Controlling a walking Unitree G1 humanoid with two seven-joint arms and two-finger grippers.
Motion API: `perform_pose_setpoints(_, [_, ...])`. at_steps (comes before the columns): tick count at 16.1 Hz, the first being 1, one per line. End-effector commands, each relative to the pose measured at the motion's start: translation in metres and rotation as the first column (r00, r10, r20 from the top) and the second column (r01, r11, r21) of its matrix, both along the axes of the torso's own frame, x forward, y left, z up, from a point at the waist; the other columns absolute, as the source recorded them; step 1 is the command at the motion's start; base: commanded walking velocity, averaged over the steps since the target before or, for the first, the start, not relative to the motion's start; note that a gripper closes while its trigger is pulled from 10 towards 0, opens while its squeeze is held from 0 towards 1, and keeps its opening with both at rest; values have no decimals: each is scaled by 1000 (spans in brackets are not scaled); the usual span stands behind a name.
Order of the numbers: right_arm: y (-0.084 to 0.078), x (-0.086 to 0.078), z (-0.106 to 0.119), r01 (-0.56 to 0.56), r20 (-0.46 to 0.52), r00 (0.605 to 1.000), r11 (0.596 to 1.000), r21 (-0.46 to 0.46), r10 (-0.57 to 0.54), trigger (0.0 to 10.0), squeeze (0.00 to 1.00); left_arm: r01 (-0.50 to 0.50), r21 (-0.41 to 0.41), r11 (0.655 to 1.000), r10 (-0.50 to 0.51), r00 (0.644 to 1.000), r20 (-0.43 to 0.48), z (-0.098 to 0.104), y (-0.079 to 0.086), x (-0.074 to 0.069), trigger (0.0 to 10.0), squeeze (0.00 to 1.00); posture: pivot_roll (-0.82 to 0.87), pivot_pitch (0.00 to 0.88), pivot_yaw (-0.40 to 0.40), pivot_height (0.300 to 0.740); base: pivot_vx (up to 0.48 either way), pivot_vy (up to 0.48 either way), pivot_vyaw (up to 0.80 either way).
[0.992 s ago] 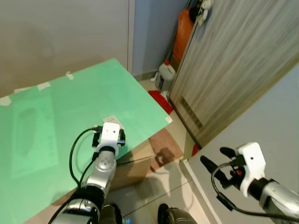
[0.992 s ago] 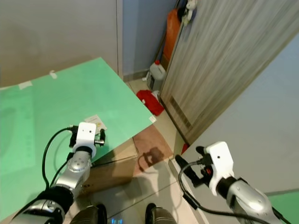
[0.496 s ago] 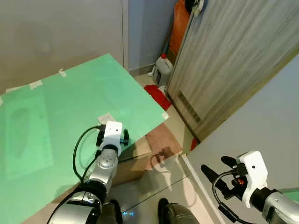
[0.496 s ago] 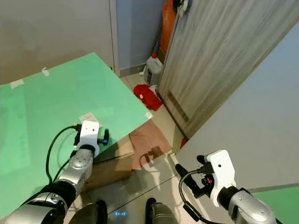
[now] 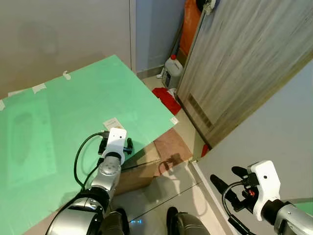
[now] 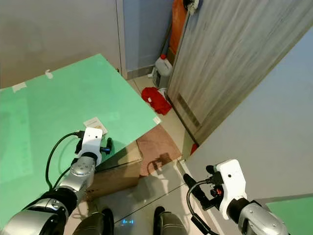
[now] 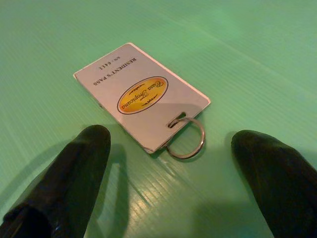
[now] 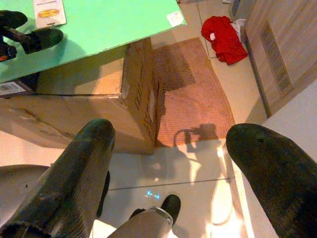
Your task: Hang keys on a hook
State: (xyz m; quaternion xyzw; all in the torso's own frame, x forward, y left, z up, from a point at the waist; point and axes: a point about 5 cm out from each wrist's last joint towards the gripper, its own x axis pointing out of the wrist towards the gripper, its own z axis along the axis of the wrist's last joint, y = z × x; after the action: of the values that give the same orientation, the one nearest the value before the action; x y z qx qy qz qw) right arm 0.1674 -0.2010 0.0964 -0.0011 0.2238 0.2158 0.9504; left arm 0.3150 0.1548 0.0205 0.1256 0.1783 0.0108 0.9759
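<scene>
Left wrist view | left end effector (image 7: 168, 163) wide over ribbed green sheet (image 7: 247, 59); flat white card (image 7: 141, 94), metal ring (image 7: 184, 141); right end effector (image 8: 178, 163) wide

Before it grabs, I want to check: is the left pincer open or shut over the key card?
Open. The left pincer has its two black fingers spread wide apart, with the key card and its ring lying flat on the green board between them, untouched.

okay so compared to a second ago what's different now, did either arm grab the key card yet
No grab yet. The left gripper hangs open over the white resident's pass card with its metal ring, which lies flat on the green board as before. The right gripper stays open and idle over the floor. The overall shift comes from the head camera moving.
</scene>
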Motion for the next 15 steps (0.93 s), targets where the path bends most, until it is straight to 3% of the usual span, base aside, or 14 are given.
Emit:
perform_pose_setpoints(1, [-3,-3,1,17,-8,1000,1000,-5,-17,10000,0,26,13,1000,-26,999,-25,-4,-3,-2,10000,0,-270,234,-80,740,0,0,0])
perform_pose_setpoints(6, [-3,-6,0,20,-18,1000,1000,-9,-20,10000,0,38,35,999,-36,997,-68,-7,2,-3,10000,0,-280,239,-83,740,0,0,0])
perform_pose_setpoints(9, [-3,-9,0,18,-27,999,1000,-10,-19,10000,0,93,35,995,-87,986,-140,-14,0,-7,10000,0,-287,247,-87,740,0,0,0])
perform_pose_setpoints(10, [-3,-11,0,20,-33,999,1000,-11,-21,10000,0,94,-16,995,-96,975,-202,-21,-2,-12,10000,0,-287,250,-87,740,0,0,0])
perform_pose_setpoints(11, [-3,-12,-1,20,-36,999,1000,-11,-21,10000,0,107,-7,994,-106,968,-229,-23,-1,-13,6824,0,-287,249,-85,740,0,0,0])
perform_pose_setpoints(12, [-3,-12,-1,21,-38,999,1000,-11,-21,10000,0,110,-10,994,-109,964,-241,-23,0,-13,0,0,-285,249,-84,740,0,0,0])
perform_pose_setpoints(15, [-3,-12,-2,24,-42,999,1000,-10,-24,10000,0,99,-10,995,-98,961,-260,-24,2,-13,0,0,-278,249,-79,740,0,0,0])
